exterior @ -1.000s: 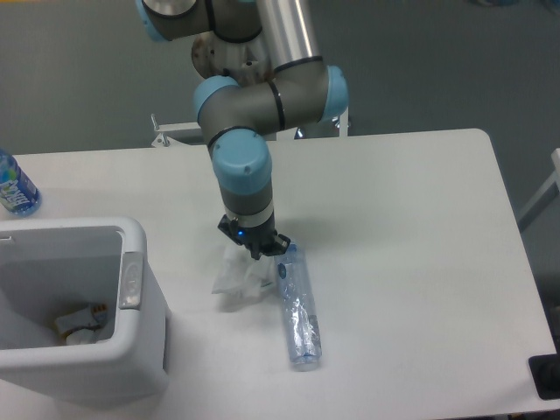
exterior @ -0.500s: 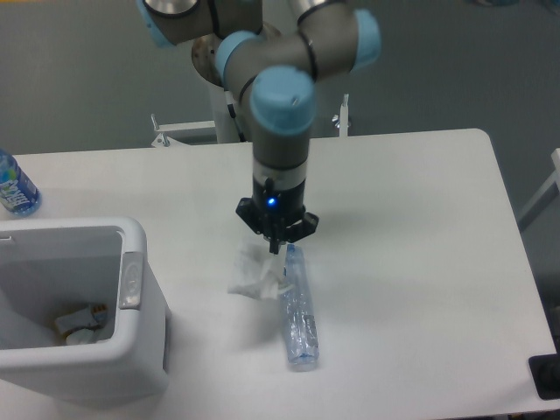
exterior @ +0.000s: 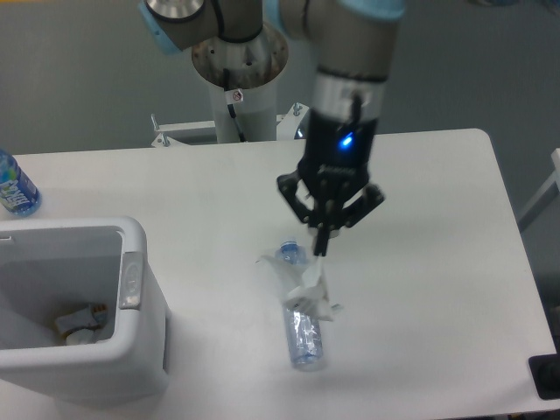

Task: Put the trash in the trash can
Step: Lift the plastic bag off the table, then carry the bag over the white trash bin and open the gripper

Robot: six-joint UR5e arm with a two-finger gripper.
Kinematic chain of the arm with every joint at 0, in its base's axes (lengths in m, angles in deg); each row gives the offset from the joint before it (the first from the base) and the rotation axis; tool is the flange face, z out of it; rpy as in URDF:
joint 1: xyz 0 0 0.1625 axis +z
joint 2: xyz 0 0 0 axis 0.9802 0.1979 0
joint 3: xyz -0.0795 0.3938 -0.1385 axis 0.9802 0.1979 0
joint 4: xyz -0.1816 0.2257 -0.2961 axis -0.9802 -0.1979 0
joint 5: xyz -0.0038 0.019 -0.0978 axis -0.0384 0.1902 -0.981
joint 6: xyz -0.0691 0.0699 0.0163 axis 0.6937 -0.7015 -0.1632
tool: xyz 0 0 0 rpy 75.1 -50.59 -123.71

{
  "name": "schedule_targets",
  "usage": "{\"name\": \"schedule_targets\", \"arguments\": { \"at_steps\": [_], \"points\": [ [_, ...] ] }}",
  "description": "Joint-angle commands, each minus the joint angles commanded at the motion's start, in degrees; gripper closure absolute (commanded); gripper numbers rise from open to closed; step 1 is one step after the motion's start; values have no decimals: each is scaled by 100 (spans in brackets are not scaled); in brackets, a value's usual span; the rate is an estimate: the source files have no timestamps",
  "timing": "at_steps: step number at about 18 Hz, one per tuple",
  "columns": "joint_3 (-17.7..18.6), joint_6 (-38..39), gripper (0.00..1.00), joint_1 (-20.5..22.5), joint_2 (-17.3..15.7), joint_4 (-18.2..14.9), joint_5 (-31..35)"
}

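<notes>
My gripper (exterior: 322,248) is shut on the top of the crumpled white wrapper (exterior: 302,284), which hangs from the fingertips above the table. The clear crinkled bottle (exterior: 300,328) with bluish ends lies on the table just below the wrapper, which partly covers it. The white trash can (exterior: 131,346) stands at the front left, well to the left of the gripper, with some rubbish (exterior: 79,325) inside.
A deep-blue labelled bottle (exterior: 15,188) stands at the far left edge of the table (exterior: 437,262). The robot's base column (exterior: 238,66) rises behind the table's far edge. A dark object (exterior: 547,376) sits at the front right corner.
The gripper has lifted and swung to the right, carrying the white wrapper off the table and over the clear bottle. The bottle has stayed put.
</notes>
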State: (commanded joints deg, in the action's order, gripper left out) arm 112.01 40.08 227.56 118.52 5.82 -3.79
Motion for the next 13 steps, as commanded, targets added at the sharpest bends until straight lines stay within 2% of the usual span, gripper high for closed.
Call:
{"name": "schedule_targets", "arguments": {
  "at_steps": [3, 7, 13],
  "points": [
    [35, 202, 100, -70, -9, 0, -151],
    [140, 624, 100, -254, -211, 0, -151],
    [158, 871, 100, -992, -229, 9, -142]
  ]
}}
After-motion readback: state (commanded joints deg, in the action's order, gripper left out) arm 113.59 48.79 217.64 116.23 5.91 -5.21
